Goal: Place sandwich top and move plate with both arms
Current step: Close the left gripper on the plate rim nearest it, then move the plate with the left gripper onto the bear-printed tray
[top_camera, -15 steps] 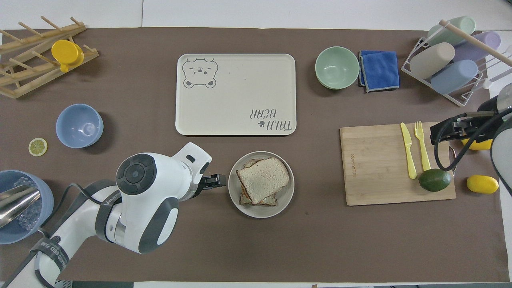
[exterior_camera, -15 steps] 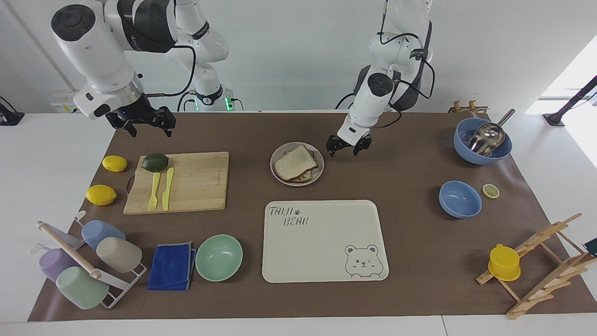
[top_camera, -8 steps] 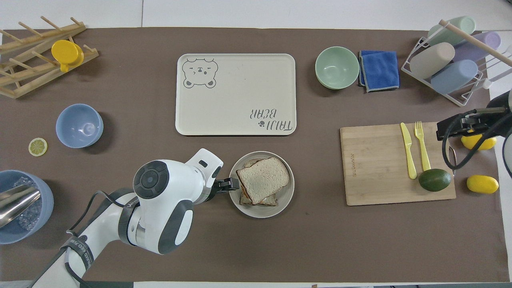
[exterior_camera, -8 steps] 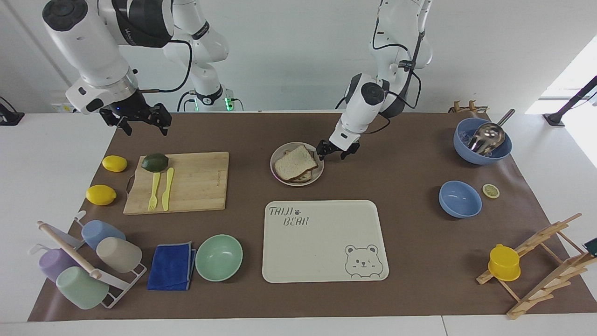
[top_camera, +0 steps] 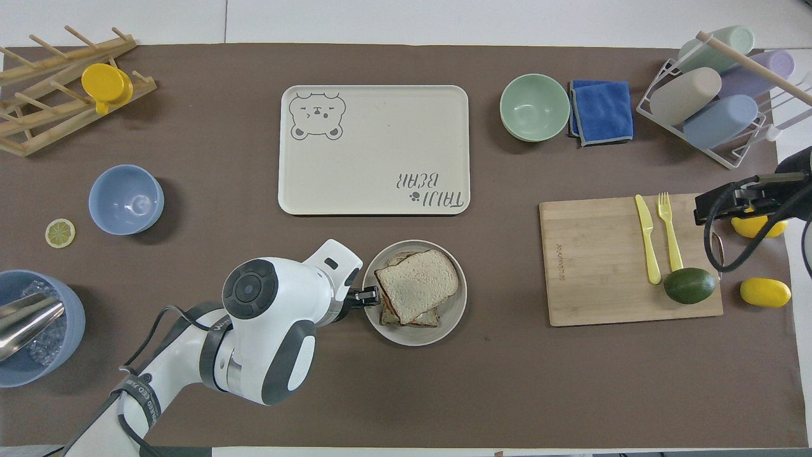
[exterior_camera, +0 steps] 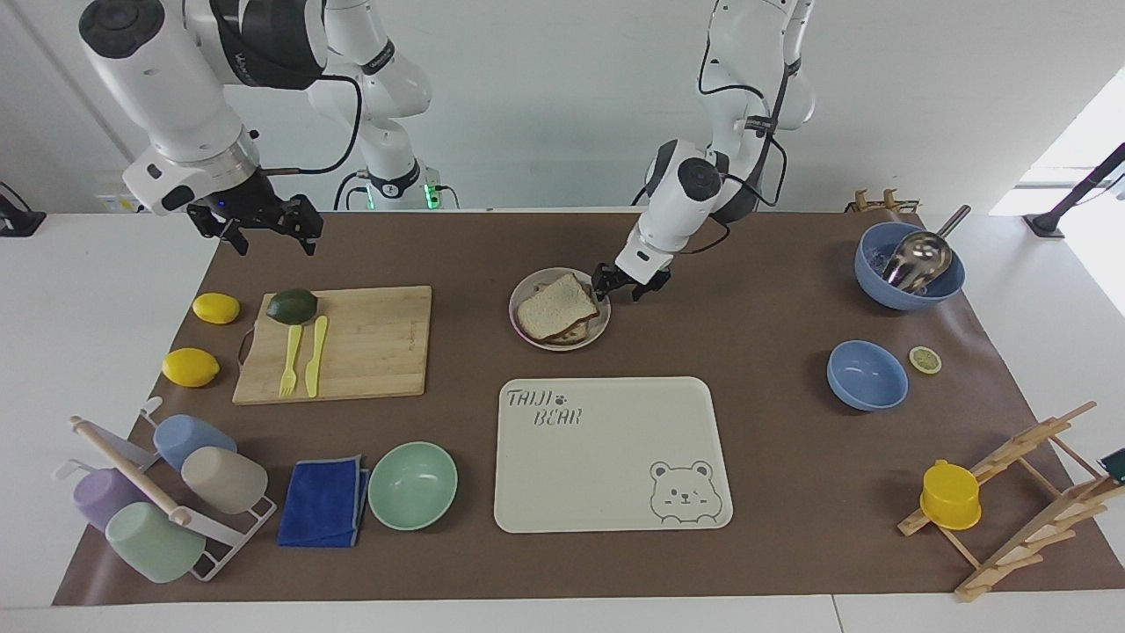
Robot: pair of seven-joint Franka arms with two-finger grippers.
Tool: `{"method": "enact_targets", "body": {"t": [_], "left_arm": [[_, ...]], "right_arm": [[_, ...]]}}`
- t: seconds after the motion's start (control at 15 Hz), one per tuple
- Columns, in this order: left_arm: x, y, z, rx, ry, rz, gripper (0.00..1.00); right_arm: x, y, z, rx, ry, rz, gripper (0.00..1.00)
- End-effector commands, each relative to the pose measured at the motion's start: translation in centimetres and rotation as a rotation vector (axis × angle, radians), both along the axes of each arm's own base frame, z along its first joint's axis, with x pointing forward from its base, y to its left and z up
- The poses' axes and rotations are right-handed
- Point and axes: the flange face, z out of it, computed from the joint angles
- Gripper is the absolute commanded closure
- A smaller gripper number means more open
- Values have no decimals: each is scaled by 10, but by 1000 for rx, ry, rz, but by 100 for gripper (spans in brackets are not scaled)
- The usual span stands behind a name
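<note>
A slice of bread [exterior_camera: 555, 307] tops a sandwich on the plate [exterior_camera: 600, 333] mid-table, the left gripper [exterior_camera: 620, 286] at its rim, grip unclear; the right gripper [exterior_camera: 261, 226] waits, fingers spread, above the table's edge.

White wall [exterior_camera: 545, 88], brown-covered table [exterior_camera: 773, 457], bright window [exterior_camera: 1090, 132]

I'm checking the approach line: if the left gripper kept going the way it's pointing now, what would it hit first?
Most likely the plate: the left gripper sits at its rim on the left arm's side, pointing almost straight down. Whether it already touches the rim cannot be told.
</note>
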Motion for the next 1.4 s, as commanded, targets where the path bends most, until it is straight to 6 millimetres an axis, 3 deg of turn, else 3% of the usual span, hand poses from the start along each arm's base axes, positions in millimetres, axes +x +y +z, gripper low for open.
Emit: {"method": "enact_targets", "body": {"t": [0.0, 0.53, 1.0, 1.13, 1.33], "left_arm": [[-4, -3, -8, -16, -8, -6, 58], [-8, -9, -9, -22, -7, -19, 99], [1, -3, -3, -34, -10, -23, 100], [19, 4, 14, -54, 4, -7, 100], [75, 22, 61, -94, 67, -4, 100]], "right_arm": [[-4, -3, 4, 25, 5, 16, 0], [-4, -3, 4, 25, 5, 16, 0], [-4, -3, 4, 25, 5, 16, 0], [-4, -3, 4, 25, 5, 15, 0], [-4, -3, 4, 25, 5, 16, 0]]}}
